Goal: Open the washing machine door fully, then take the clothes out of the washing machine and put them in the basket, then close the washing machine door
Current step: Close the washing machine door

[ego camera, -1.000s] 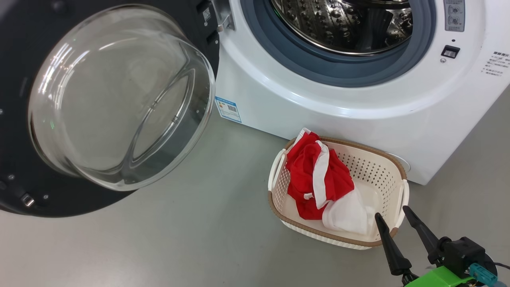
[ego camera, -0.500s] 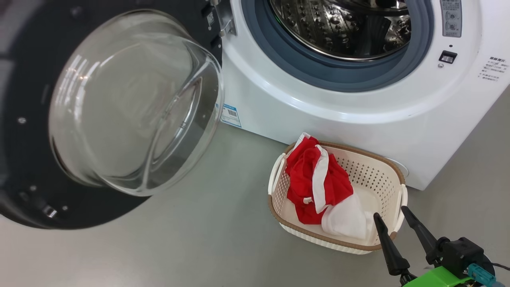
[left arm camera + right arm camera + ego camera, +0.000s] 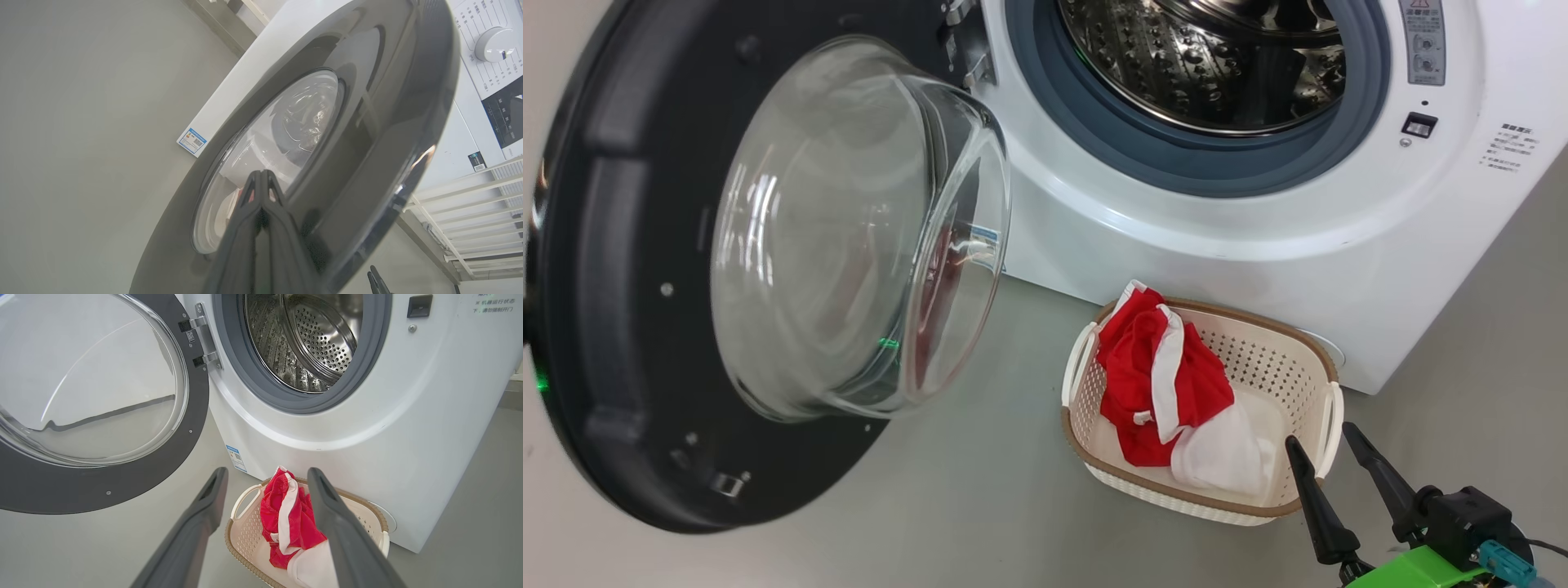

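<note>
Now the left jaws are pressed together right at the outer face of the washing machine door, low on its glass window; I cannot tell if they touch it. The right jaws stand wide apart, holding nothing, their tips just beside the near right corner of the basket, where the clothes lie heaped. Since a second ago the door has swung partway toward the washing machine, its glass bowl now overlapping the blue label.

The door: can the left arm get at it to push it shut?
Probably yes: the left gripper, shut, points at the outer face of the door from close by, with nothing between them.
</note>
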Robot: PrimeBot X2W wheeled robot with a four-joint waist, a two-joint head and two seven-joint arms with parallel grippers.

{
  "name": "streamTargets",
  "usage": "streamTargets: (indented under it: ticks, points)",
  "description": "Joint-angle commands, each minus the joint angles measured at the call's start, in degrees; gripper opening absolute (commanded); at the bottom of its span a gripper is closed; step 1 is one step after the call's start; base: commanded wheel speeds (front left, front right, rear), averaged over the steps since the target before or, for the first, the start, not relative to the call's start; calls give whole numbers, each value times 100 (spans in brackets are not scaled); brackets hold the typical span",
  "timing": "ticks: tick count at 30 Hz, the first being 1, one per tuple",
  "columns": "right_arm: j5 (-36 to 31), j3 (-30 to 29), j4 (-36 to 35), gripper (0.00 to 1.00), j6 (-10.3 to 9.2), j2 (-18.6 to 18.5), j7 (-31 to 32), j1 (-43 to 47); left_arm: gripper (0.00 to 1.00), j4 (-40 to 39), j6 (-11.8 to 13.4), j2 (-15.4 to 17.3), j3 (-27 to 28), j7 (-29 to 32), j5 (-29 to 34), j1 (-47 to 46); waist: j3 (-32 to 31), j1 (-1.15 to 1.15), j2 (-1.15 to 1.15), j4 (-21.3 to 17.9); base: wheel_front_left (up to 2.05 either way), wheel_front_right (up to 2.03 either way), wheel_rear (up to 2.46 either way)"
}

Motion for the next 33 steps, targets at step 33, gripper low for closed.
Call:
streamTargets:
  ticks: [33]
  points:
    - [-93, -4, -185, 100, 36, 5, -37, -286, 0, -2514, -41, 72, -1331, -165, -784, -127, 187, 0, 0, -556, 0, 0, 0]
